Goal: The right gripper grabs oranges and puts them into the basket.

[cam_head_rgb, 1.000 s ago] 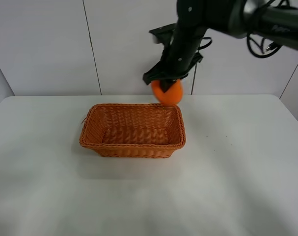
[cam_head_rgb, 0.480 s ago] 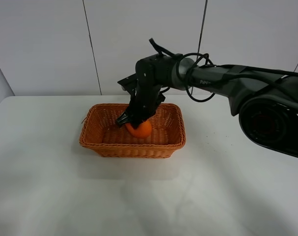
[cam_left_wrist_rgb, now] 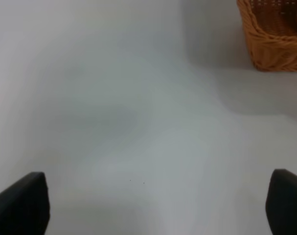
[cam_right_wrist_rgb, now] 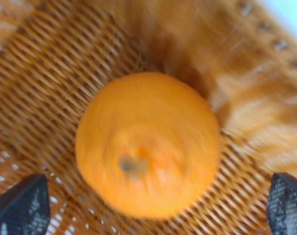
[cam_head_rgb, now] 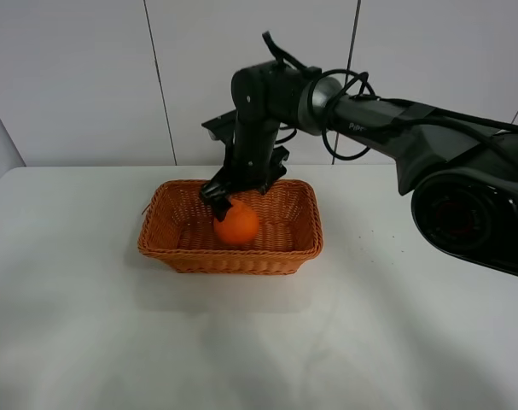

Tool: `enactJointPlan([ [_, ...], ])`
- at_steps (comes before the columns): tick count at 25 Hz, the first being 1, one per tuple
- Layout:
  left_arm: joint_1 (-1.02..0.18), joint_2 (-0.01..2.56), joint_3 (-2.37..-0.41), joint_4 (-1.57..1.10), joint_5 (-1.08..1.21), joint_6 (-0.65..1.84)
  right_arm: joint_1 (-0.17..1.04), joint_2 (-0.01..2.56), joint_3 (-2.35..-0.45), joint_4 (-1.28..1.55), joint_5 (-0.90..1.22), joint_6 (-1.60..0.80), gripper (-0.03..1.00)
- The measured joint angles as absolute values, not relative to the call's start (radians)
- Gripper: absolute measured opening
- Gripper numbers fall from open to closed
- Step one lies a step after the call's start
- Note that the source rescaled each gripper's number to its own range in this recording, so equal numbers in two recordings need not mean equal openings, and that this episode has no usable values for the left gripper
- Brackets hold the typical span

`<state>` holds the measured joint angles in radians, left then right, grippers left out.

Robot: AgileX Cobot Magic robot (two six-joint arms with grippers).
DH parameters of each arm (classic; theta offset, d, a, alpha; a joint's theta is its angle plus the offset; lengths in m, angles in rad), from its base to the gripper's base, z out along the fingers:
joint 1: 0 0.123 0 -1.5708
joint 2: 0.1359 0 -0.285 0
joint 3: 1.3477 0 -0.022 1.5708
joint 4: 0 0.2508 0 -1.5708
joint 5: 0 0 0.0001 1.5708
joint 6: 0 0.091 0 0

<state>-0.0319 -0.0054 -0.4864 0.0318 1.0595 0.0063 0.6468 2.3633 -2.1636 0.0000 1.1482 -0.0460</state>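
The orange (cam_head_rgb: 235,226) lies on the floor of the wicker basket (cam_head_rgb: 233,258), right of its middle. My right gripper (cam_head_rgb: 223,199) hangs just above the orange, reaching in over the basket's far rim. In the right wrist view the orange (cam_right_wrist_rgb: 147,145) sits free on the weave (cam_right_wrist_rgb: 45,73), knob and stem facing the camera. The right gripper (cam_right_wrist_rgb: 153,209) is open, and its fingertips (cam_right_wrist_rgb: 21,205) stand wide of the fruit on both sides. My left gripper (cam_left_wrist_rgb: 155,205) is open and empty over the bare table.
The white table (cam_head_rgb: 395,325) carries the basket at its far middle. A white panelled wall (cam_head_rgb: 79,77) stands behind. The basket's corner (cam_left_wrist_rgb: 273,41) shows in the left wrist view. The right arm (cam_head_rgb: 395,120) stretches in from the right.
The right gripper carried the orange from above the far rim down into the basket. It has now opened and risen slightly, and the orange rests alone.
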Motion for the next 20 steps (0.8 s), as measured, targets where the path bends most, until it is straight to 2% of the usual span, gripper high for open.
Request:
enactJointPlan([
  [4, -0.032, -0.005, -0.486, 0.032, 1.06, 0.006, 0.639, 2.342, -2.296, 0.0, 1.202, -0.048, 0.98],
  [9, -0.032, -0.005, -0.486, 0.032, 1.06, 0.006, 0.584, 2.296, -2.323, 0.0, 1.215, -0.049, 0.98],
  [14, -0.032, -0.005, -0.486, 0.032, 1.06, 0.006, 0.453, 2.296, -2.323, 0.0, 1.219, -0.049, 0.98],
  [20, -0.032, -0.005, -0.486, 0.032, 1.06, 0.006, 0.238, 2.296, -2.323, -0.008, 1.219, -0.049, 0.98],
])
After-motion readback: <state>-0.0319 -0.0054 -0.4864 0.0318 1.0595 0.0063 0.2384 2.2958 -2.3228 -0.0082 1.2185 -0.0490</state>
